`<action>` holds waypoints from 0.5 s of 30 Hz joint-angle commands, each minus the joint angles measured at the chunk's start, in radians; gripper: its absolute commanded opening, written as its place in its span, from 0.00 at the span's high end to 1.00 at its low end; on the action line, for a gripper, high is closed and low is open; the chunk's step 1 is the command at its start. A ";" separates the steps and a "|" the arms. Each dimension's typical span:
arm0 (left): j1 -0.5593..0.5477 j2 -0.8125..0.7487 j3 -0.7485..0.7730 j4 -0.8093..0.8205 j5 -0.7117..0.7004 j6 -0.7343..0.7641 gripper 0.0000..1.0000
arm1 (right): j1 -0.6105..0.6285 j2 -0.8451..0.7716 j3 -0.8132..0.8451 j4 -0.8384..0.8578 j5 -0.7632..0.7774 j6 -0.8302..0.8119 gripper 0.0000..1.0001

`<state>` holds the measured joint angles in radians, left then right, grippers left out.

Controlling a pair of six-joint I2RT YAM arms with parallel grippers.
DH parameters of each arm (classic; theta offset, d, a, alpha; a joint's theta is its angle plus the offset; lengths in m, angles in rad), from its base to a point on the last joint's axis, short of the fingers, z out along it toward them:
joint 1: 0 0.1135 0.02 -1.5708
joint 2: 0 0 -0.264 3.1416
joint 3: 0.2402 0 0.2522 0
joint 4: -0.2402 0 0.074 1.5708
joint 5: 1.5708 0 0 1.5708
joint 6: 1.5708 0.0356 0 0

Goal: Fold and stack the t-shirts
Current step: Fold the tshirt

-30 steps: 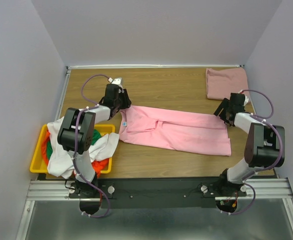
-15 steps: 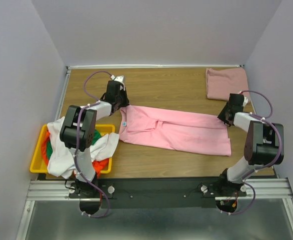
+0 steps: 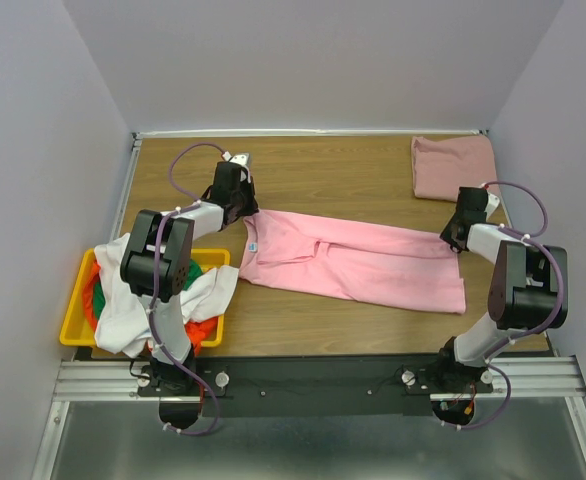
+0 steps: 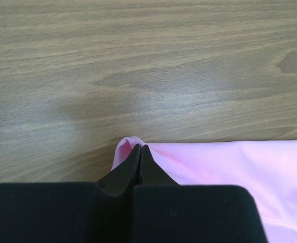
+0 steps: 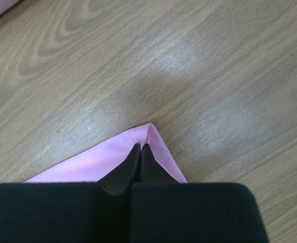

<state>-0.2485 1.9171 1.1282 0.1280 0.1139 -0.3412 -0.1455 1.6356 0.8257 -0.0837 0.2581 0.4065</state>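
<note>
wooden table [image 3: 353,170] fills the workspace and carries everything. the bright pink t-shirt [image 3: 373,268] lies flat across the middle of it as a long band running left to right, slightly slanted, its right end nearer the arm bases than its left end; a few creases show around its middle. the yellow bin [image 3: 71,328] sits at the near left edge of the table, beside the left arm, heaped with a white t-shirt [image 3: 123,300] that spills over the rim, an orange t-shirt [image 3: 209,330] and a green t-shirt [image 3: 99,298] showing underneath. the dusty rose t-shirt [image 3: 453,167] lies folded into a rectangle in the far right corner, well apart from the pink one. left gripper [image 3: 248,212] is low at the far left corner of the bright pink t-shirt; the left wrist view shows its fingertips [image 4: 133,157] pressed together, pinching a small peak of pink fabric just off the wood. right gripper [image 3: 451,240] is low at the far right corner; its fingertips [image 5: 134,158] are likewise pressed together on the pointed corner of the fabric. a small neck label [image 3: 252,245] shows near the left end of the shirt.
</note>
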 commanded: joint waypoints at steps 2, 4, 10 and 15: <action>0.005 -0.004 -0.005 -0.004 0.015 0.001 1.00 | -0.002 0.006 0.021 -0.041 0.082 -0.003 1.00; 0.005 -0.004 -0.007 -0.004 0.018 0.001 1.00 | -0.002 0.007 0.020 -0.044 0.089 -0.003 1.00; 0.003 -0.006 -0.008 -0.013 0.017 -0.001 1.00 | -0.002 -0.002 0.015 -0.056 0.121 0.000 1.00; -0.002 -0.006 -0.007 -0.025 0.010 -0.004 1.00 | -0.002 -0.022 0.015 -0.071 0.147 0.002 1.00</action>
<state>-0.2489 1.9171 1.1275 0.1238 0.1139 -0.3424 -0.1455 1.6344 0.8276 -0.1169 0.3344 0.4068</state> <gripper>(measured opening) 0.006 0.008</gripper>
